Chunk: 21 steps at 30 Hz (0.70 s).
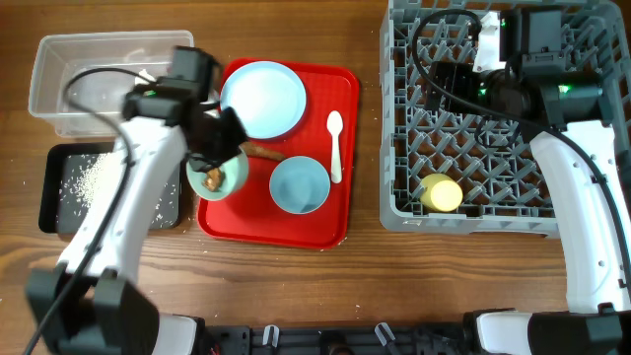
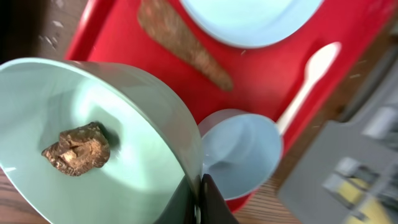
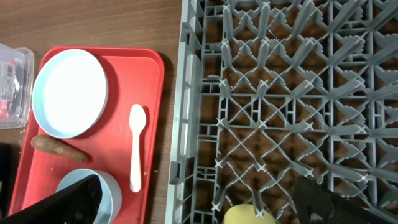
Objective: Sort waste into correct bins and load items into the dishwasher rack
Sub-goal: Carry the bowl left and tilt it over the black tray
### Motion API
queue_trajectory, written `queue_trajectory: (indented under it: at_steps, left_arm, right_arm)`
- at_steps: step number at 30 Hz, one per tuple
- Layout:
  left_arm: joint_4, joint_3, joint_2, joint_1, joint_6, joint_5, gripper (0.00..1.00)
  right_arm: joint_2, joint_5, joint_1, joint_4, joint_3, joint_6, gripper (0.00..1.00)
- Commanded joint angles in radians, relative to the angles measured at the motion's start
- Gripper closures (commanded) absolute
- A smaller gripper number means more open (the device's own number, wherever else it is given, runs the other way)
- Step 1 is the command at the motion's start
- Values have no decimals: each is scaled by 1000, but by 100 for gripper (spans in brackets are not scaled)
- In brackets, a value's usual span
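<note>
What the left jaws (image 2: 200, 196) hold: the rim of a small pale blue-green bowl (image 2: 93, 118), pinched narrow with one finger inside the wall and one outside.
Bowl, place: left half of the desk (image 1: 365, 266), over the left rim of the red tray (image 1: 340, 84) and just beside the black tray (image 1: 49, 192) that lies near the desk's left edge. It is tipped, and we judge it raised off the tray.
Bowl, look: round, smooth, glossy and thin-walled. A brown food lump (image 2: 76, 149) rests on its inner wall.
Bowl, handling: we judge it light, stiff and slick. A one-sided rim pinch lets it swing, so we would tilt it slowly.
Lump, handling: small and crinkled, probably light and a little sticky. We expect it to cling before it slides.
Black tray, contents: loose rice grains (image 1: 94, 177).
Right jaws (image 3: 199, 208): wide apart and holding nothing, over the dishwasher rack (image 1: 389, 118) by the desk's right edge.
Yellow cup (image 1: 441, 193): lying in the rack, on the side toward the desk's near edge.
On the red tray: plate (image 1: 263, 99), second bowl (image 1: 299, 184), spoon (image 1: 335, 146), stick-shaped food piece (image 2: 183, 43).
Where to take hold: we would take the plate and the second bowl by the rim. The spoon lies flat and thin, so we would take it mid-handle.
</note>
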Motion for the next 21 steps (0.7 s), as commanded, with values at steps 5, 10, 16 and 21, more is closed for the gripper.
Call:
queue_trajectory:
  at_steps: [5, 10, 16, 21]
  left_arm:
    - [-5, 21, -96, 241, 150, 155, 96]
    - [-14, 20, -93, 401, 227, 232, 96]
    - [-15, 15, -71, 573, 335, 350, 96]
    - [-5, 15, -24, 692, 403, 484, 96]
  right_arm:
    - [-5, -13, 4, 4, 9, -19, 0]
    - [-5, -13, 4, 5, 9, -19, 0]
    - [-5, -13, 4, 4, 9, -19, 0]
    - [-5, -13, 4, 2, 9, -19, 0]
